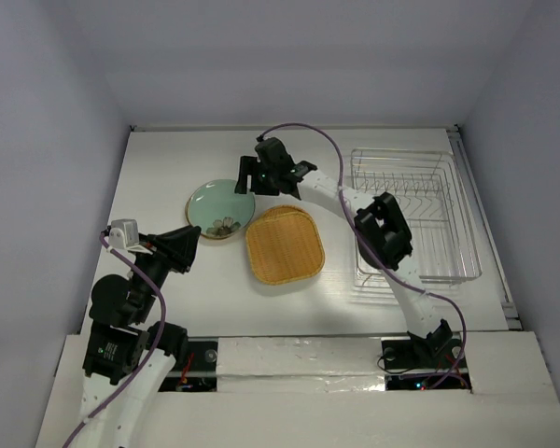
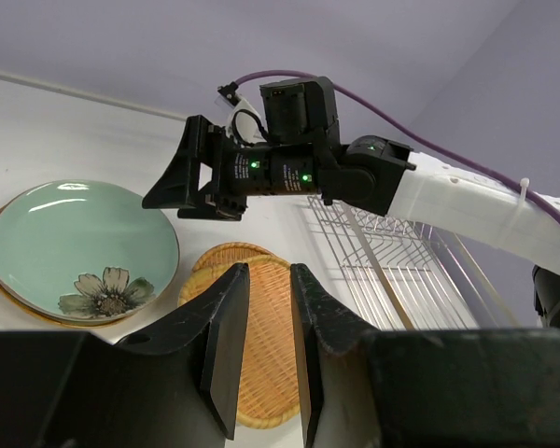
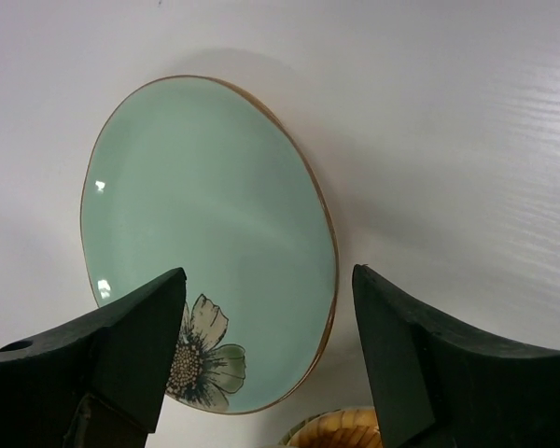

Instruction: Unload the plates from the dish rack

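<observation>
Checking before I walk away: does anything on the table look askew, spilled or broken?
Nothing spilled or broken. The green plate lies flat, and the rack stands square. Only the wicker plates are stacked slightly off-centre, the lower one's edge peeking out.

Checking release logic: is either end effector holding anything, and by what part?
Nothing held. Right end effector stands open above the green plate; left end effector is empty.
</observation>
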Controlling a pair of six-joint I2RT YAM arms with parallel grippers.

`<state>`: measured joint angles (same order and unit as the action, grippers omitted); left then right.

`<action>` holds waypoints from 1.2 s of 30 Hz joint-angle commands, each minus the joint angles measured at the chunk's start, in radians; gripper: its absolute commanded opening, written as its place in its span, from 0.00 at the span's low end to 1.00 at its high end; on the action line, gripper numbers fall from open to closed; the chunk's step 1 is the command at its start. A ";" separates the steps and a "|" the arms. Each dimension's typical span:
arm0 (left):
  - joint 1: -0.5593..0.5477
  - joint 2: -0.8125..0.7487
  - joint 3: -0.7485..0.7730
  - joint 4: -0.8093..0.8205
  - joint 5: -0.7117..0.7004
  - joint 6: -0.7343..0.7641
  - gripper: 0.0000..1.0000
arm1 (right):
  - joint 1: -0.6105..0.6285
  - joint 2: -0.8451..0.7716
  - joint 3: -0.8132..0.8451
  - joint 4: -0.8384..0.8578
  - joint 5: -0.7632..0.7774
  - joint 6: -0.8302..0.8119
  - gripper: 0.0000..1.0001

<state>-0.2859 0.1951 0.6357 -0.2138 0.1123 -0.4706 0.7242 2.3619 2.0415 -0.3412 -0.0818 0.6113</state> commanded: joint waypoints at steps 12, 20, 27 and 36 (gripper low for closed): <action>0.025 0.018 -0.001 0.054 0.012 0.003 0.36 | 0.026 -0.228 -0.026 0.099 0.198 -0.105 0.94; 0.034 0.012 0.009 0.048 0.015 0.009 0.65 | 0.026 -0.743 -0.443 0.341 0.260 -0.226 0.73; 0.034 0.033 0.018 0.044 0.009 0.015 0.75 | 0.026 -1.324 -0.895 0.407 0.425 -0.311 0.00; 0.034 0.081 0.134 0.045 -0.040 0.082 0.86 | 0.026 -2.005 -1.222 0.280 0.758 -0.314 0.84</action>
<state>-0.2577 0.2600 0.6720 -0.2218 0.1135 -0.4412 0.7414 0.4866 0.8780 -0.0059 0.4759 0.3099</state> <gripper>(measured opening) 0.851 0.647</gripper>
